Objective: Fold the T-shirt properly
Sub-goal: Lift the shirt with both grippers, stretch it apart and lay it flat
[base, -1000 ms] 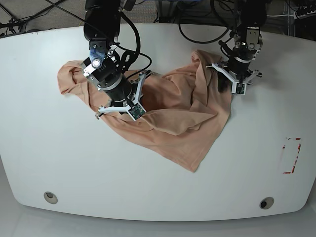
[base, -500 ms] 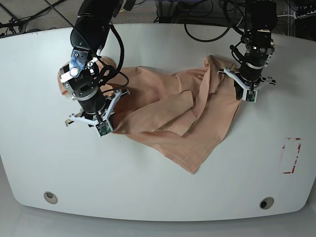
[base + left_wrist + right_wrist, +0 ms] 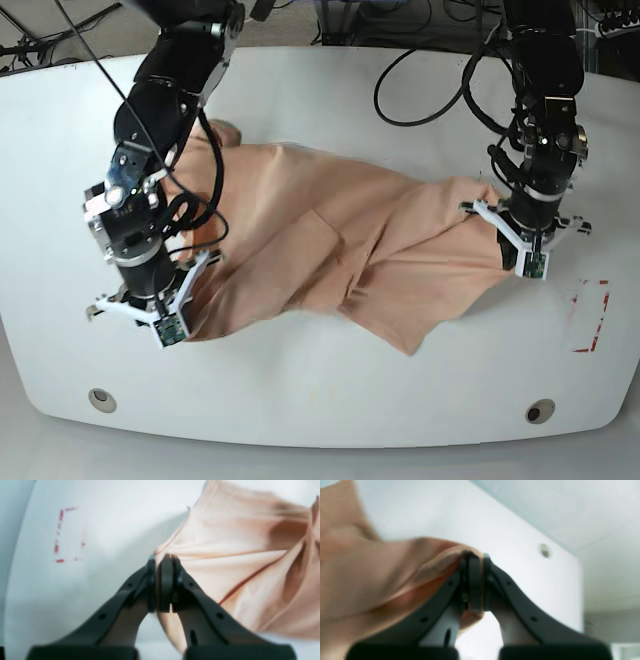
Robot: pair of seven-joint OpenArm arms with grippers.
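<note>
The peach T-shirt [image 3: 340, 235] lies stretched across the middle of the white table, still creased, with one corner pointing to the front. No print shows. My right gripper [image 3: 170, 320], on the left of the base view, is shut on the shirt's left edge [image 3: 395, 580]; the jaws [image 3: 476, 557] pinch a fold of cloth. My left gripper [image 3: 523, 252], on the right of the base view, is shut on the shirt's right edge, and its jaws [image 3: 163, 558] clamp a hem of the cloth [image 3: 237, 555].
A red dashed rectangle [image 3: 590, 315] is marked on the table right of the left gripper; it also shows in the left wrist view [image 3: 70, 535]. Two round holes [image 3: 101, 399] [image 3: 540, 411] sit near the front edge. Black cables [image 3: 430, 70] trail behind.
Both arms have moved toward the table's front and further apart, dragging the shirt with them. The shirt has gone from a bunched heap to a wider, flatter spread.
</note>
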